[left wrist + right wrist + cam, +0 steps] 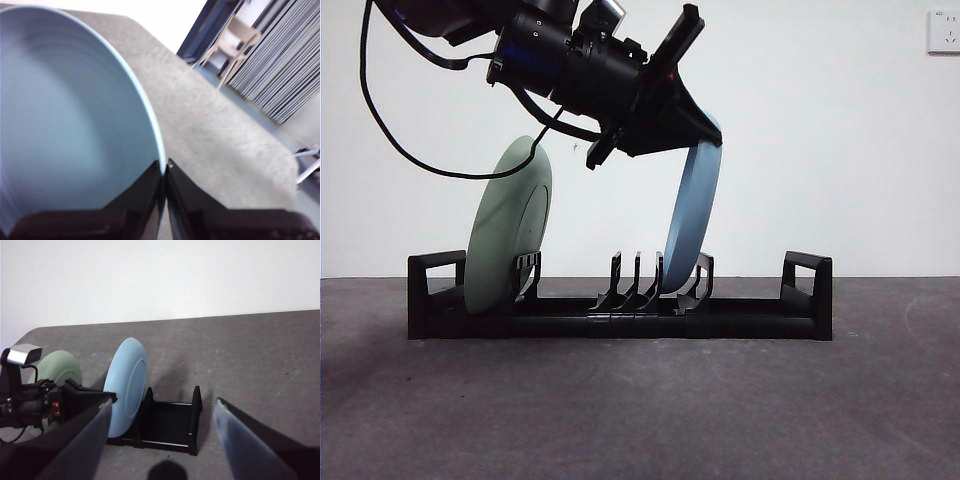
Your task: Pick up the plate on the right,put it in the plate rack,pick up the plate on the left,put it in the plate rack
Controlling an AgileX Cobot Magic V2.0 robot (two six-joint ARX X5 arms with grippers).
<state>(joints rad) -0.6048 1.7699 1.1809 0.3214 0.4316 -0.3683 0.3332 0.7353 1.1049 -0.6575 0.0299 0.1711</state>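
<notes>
No readable writing. My left gripper (705, 130) pinches blue plate (692, 220) rim (seated in plate rack (620, 310)); right gripper (162, 440) spread, empty.

A white wall socket (942, 31) sits above the dark grey table (640, 410).

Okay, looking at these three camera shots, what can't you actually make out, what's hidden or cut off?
- Front view: the left tool covers the blue plate's top rim, so the grip is hidden there.
- Front view: whether the blue plate sits fully in its plate rack slot; dividers hide its bottom edge.
- Left wrist view: the rack and green plate are out of frame.
- Right wrist view: the left arm hides most of the green plate; the open right tool is blurred.
</notes>
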